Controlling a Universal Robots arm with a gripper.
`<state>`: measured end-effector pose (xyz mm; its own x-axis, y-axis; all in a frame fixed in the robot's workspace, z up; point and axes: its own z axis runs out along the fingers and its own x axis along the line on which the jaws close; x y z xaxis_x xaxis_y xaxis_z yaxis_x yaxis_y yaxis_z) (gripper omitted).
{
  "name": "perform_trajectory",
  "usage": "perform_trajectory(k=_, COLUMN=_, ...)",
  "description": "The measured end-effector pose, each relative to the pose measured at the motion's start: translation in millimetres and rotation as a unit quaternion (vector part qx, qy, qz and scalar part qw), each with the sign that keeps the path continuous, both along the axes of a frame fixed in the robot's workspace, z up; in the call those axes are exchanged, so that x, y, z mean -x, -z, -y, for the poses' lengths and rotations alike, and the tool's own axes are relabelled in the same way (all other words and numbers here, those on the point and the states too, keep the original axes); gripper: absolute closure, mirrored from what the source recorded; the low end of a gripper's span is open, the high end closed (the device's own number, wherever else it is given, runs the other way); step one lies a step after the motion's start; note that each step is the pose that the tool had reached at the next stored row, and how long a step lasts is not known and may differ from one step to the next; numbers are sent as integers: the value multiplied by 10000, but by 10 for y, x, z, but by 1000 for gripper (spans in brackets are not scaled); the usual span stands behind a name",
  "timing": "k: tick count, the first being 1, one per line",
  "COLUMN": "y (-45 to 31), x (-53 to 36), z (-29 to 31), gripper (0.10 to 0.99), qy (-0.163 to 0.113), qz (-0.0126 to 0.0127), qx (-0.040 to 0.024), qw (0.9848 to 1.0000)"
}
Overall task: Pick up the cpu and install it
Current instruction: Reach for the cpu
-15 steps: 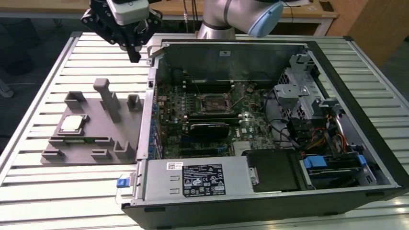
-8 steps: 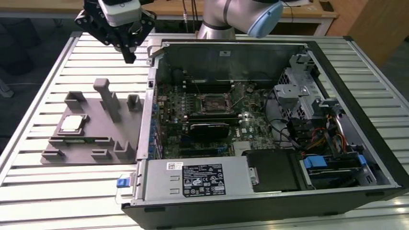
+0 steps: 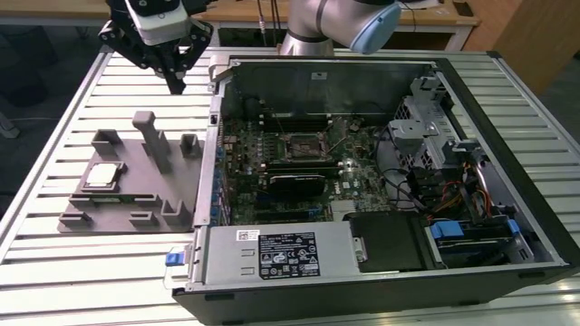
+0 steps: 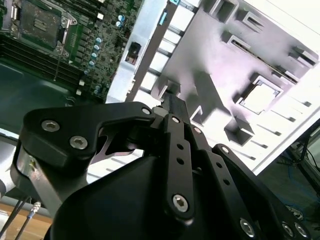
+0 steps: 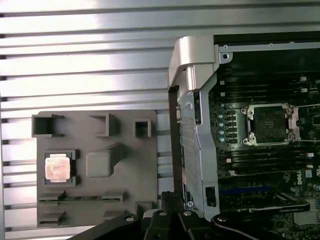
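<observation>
The cpu (image 3: 102,175) lies flat with its silver top up in a square pocket of the grey fixture (image 3: 127,204), at the exterior view's left. Both wrist views show the cpu (image 5: 57,167) (image 4: 260,97) in that pocket. My gripper (image 3: 175,85) hangs high over the table behind the fixture, well clear of the chip, fingers together and holding nothing. The silver-framed motherboard socket (image 3: 303,144) sits bare inside the open computer case; the socket (image 5: 266,125) (image 4: 42,22) appears in both wrist views. The closed fingertips (image 5: 172,199) (image 4: 169,97) point down near the case's edge.
The open computer case (image 3: 530,224) fills the exterior view's right, with its metal wall (image 3: 216,129) standing between fixture and motherboard. A tall grey post (image 3: 151,136) rises from the fixture. A power supply (image 3: 272,251) sits at the case's front. The table (image 3: 54,265) is slatted metal.
</observation>
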<state>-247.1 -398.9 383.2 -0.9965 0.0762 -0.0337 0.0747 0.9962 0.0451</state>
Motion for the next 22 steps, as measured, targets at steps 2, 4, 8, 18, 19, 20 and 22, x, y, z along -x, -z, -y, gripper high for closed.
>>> perform_trajectory(k=2, y=14, x=29, z=0, gripper=980, qy=0, qz=0, qx=0, qw=10000)
perform_trajectory(k=4, y=28, x=61, z=0, gripper=980, qy=0, qz=-1, qx=0, qw=10000)
perform_trajectory(k=8, y=62, x=134, z=0, gripper=980, qy=0, qz=-1, qx=0, qw=10000)
perform_trajectory(k=18, y=139, x=357, z=0, gripper=980, qy=0, qz=0, qx=0, qw=10000)
perform_trajectory(k=19, y=148, x=383, z=0, gripper=980, qy=0, qz=0, qx=0, qw=10000)
perform_trajectory(k=20, y=154, x=406, z=0, gripper=980, qy=0, qz=0, qx=0, qw=10000)
perform_trajectory(k=22, y=169, x=451, z=0, gripper=980, qy=0, qz=0, qx=0, qw=10000)
